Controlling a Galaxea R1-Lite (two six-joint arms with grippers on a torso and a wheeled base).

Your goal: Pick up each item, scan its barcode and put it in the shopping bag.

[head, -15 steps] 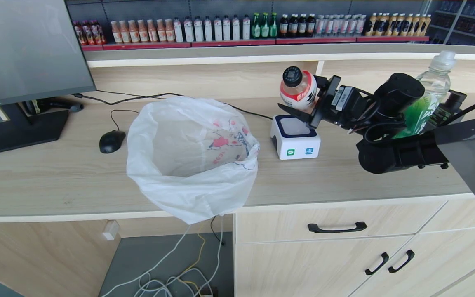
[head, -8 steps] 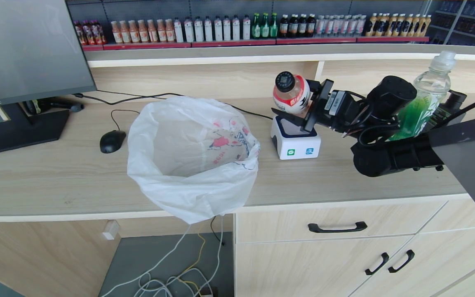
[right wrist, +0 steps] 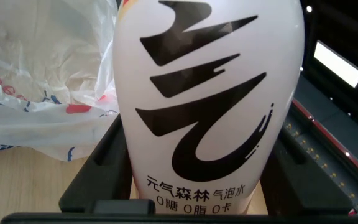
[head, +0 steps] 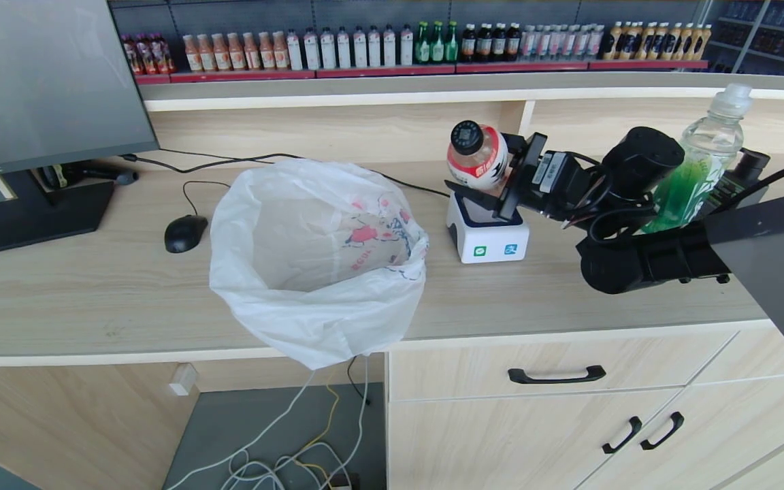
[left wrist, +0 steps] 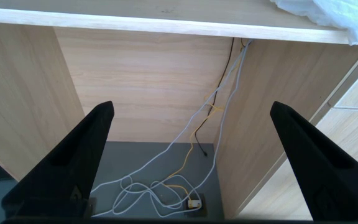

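My right gripper (head: 484, 178) is shut on a white drink bottle (head: 477, 155) with a black cap and red band, holding it just above the white barcode scanner (head: 486, 236) on the counter. In the right wrist view the bottle (right wrist: 207, 106) stands between the fingers (right wrist: 98, 168), with the bag (right wrist: 36, 81) beyond. The white shopping bag (head: 317, 255) stands open left of the scanner. A clear bottle with a green label (head: 695, 160) stands on the counter behind my right arm. My left gripper (left wrist: 188, 162) is open, above the level of the counter top.
A black mouse (head: 184, 233) and a monitor (head: 38, 82) sit on the counter's left. A raised wooden ledge (head: 433, 92) runs behind the counter. Drawers with black handles (head: 555, 374) are below. Loose cables (left wrist: 185, 180) lie on the floor under the counter.
My right gripper has carried the bottle a little left and down, closer over the scanner. The bag and the green-label bottle have not moved.
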